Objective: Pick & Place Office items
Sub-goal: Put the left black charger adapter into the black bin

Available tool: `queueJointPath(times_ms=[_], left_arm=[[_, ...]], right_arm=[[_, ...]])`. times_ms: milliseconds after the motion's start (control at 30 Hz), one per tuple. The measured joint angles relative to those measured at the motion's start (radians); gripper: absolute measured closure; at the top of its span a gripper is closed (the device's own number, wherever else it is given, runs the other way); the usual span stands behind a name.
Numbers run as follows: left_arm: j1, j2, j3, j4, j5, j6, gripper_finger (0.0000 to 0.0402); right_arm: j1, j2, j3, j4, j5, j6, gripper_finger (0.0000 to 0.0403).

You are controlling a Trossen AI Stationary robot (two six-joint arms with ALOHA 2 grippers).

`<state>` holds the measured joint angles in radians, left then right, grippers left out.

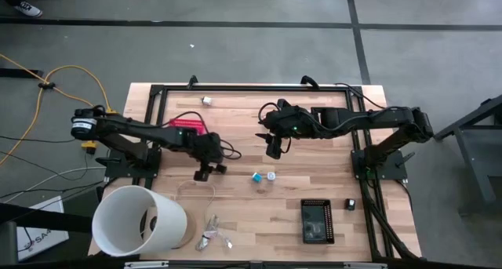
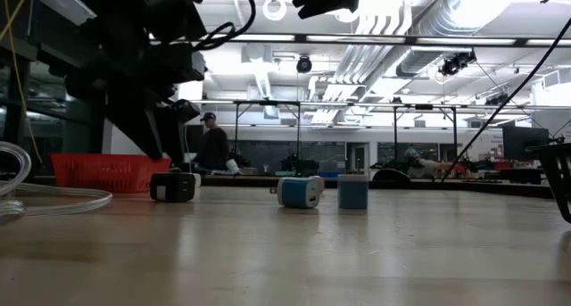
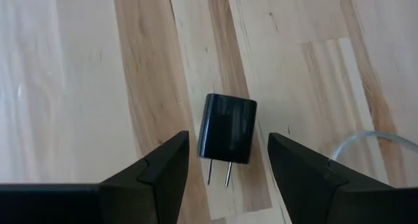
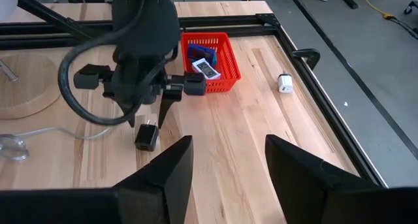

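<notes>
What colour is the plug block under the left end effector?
Black, with two silver prongs; the plug block shows best in the left wrist view.

So we've got the plug adapter (image 3: 226,130) lying flat on the counter (image 1: 314,175), mid-left, right under the left hand (image 1: 205,173), sitting between its spread fingers. The basket (image 4: 210,62) is just behind it on the far side. Two small blocks (image 1: 263,176) sit side by side near the center. The lamp stands at the near-left corner.

A big white lampshade stands beside a pale wire loop (image 1: 213,236) near the table's front edge
</notes>
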<state>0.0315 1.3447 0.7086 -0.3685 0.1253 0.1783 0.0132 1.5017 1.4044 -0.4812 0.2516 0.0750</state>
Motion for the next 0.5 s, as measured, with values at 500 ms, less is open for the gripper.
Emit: queueJointPath(times_ms=[500], left_arm=[[0.0, 0.111, 0.0, 0.063, 0.008, -0.022, 0.0199]], right_arm=[[0.0, 0.0, 0.0, 0.0, 0.0, 0.0, 0.0225]])
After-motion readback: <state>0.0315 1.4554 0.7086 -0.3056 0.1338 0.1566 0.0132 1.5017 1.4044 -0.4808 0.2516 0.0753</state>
